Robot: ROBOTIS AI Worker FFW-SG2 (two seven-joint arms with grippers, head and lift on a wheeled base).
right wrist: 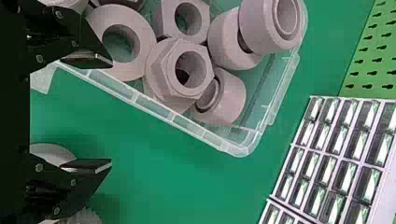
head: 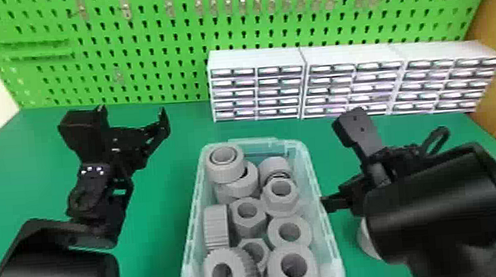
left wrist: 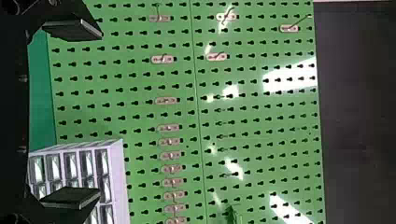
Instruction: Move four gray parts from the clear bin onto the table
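The clear bin (head: 192, 219) stands in the centre of the head view, holding several gray parts (head: 249, 215): rings, hex-shaped pieces and ribbed ones. My right gripper (head: 333, 165) is beside the bin's right wall, open and empty. In the right wrist view, one finger of the right gripper (right wrist: 110, 115) overlaps the bin's rim (right wrist: 173, 122) near a gray ring (right wrist: 121, 42), and the other is over the table side. A gray part (head: 366, 238) lies on the table under the right arm. My left gripper (head: 133, 114) is open and empty, left of the bin; the left gripper (left wrist: 100, 114) faces the pegboard.
White drawer cabinets (head: 258, 91) stand behind the bin, at the back right. A green pegboard (head: 136, 43) rises along the green table's back edge (head: 37, 125). In the right wrist view, a ribbed gray part (right wrist: 86, 217) lies near the lower finger.
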